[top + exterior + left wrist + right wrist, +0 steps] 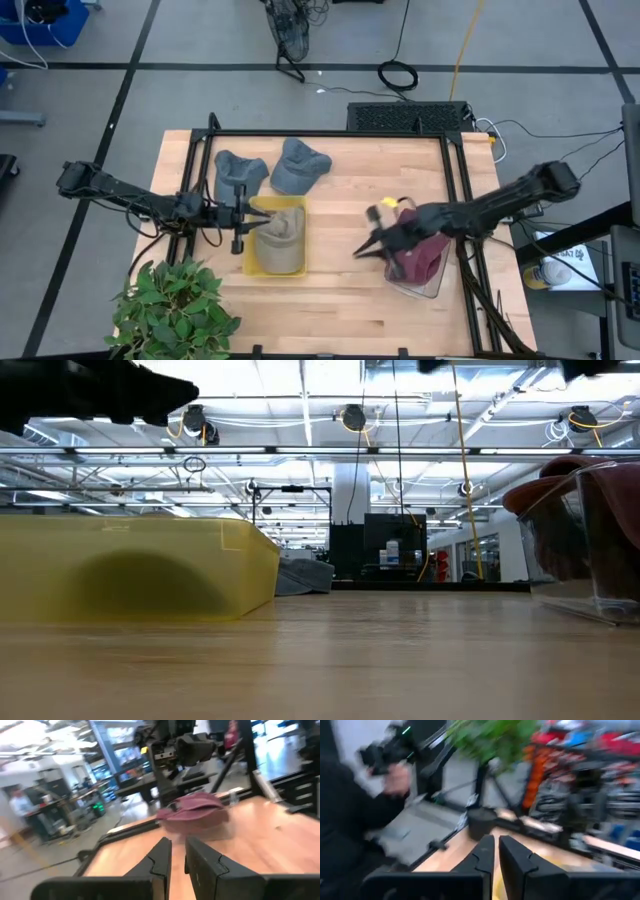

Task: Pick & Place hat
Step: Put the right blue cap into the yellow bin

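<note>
Four hats: all on the wooden table (340, 295), seen from above.
Plant (172, 310): leafy green, at the near left corner of the table.
Clear bin (415, 283): near the right edge of the table, holding the maroon hat (424, 262), which spills over its rim; the low view shows the bin's clear wall with the maroon cloth above it.
Right gripper (362, 250): just left of the clear bin, above bare wood; its two dark fingers (479, 851) lie nearly together with only a thin slit between them, and nothing is held.
Yellow bin (263, 270): left of centre, with the tan hat (281, 240) resting in it and filling most of it; in the low view its yellow wall takes up the left side.
Left gripper (240, 214): at the left edge of the yellow bin, well above its rim; the jaws stand narrow, a small gap between the fingers (159, 860), and nothing is between them.
Grey hats: dark grey hat (238, 170) and blue-grey hat (299, 166) side by side on the wood behind the yellow bin, toward the far edge.
Beyond the table: a dark mat (408, 116) and a coiled cable (399, 73) on the floor.
</note>
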Robot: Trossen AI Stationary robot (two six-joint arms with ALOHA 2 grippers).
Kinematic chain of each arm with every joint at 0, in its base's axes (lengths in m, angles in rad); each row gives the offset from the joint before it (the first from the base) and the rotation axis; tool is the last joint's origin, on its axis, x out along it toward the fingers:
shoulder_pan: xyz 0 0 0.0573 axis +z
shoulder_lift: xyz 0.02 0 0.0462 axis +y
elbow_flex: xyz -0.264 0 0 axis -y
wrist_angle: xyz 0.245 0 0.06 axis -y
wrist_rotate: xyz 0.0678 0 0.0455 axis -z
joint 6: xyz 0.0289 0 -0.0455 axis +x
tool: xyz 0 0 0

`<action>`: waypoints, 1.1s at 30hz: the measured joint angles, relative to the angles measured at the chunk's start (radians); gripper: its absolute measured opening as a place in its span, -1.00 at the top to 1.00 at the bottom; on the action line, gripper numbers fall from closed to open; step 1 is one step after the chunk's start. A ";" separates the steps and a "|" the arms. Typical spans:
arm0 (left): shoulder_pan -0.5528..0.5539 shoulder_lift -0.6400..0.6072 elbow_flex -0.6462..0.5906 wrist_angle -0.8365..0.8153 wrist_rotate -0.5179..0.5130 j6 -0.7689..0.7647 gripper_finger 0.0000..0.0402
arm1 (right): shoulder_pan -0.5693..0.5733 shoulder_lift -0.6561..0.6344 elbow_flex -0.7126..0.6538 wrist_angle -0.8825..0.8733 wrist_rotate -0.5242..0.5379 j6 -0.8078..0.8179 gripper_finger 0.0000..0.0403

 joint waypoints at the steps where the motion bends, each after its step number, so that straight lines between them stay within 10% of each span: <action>1: 0.000 0.000 0.000 -0.003 -0.026 0.000 0.70 | -0.004 -0.038 -0.046 0.037 0.013 0.016 0.91; 15: 0.002 0.000 0.000 0.039 -0.383 -0.005 0.70 | -0.024 -0.434 -0.429 0.142 0.096 -0.049 1.00; 24: 0.019 0.000 0.077 0.052 -0.402 0.006 0.70 | -0.029 -0.550 -0.519 0.174 0.094 -0.080 0.99; 33: 0.129 0.044 0.334 -0.308 -0.445 -0.267 0.70 | -0.029 -0.583 -0.521 0.137 0.091 0.002 0.99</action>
